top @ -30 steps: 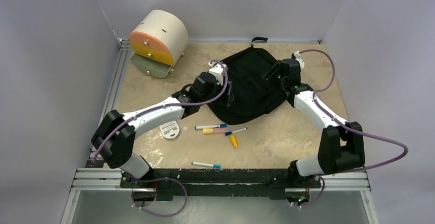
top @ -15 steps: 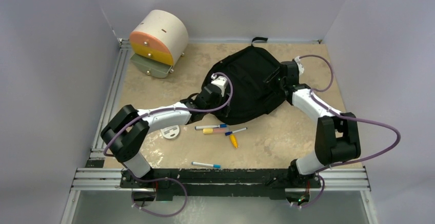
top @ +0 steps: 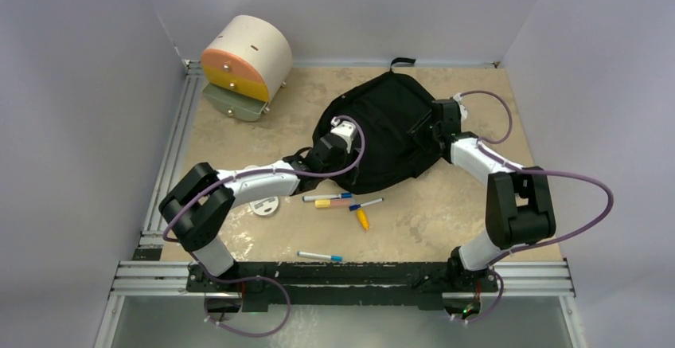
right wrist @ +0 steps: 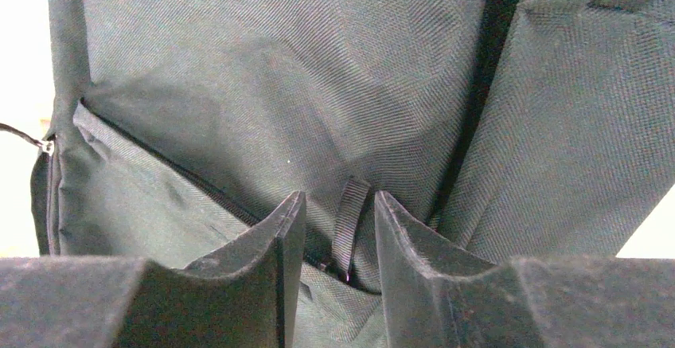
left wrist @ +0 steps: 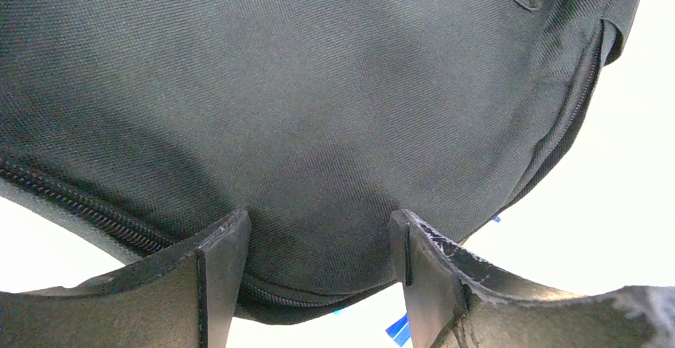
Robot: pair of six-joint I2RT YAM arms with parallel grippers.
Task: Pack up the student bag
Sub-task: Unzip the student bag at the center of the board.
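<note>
One student bag (top: 390,125), contents unseen; left gripper (left wrist: 317,228) gapes, right gripper (right wrist: 338,205) slightly parted around its tab (right wrist: 353,224).

White shells, black joints and purple cables (top: 581,176) clothe both arms (top: 259,181); the left gripper (left wrist: 318,232) has scuffed fingers (left wrist: 434,272).

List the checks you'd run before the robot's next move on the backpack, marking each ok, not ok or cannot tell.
1. Zipper pull tab lined up inside the right gripper: ok.
2. Right jaws shut on it: not ok, gaps show.
3. Left gripper at the student bag near edge, jaws open: ok.
4. Left gripper pinching fabric: cannot tell.
5. Bag opening visible: not ok.
6. Pens on the table, outside the bag: ok.
</note>
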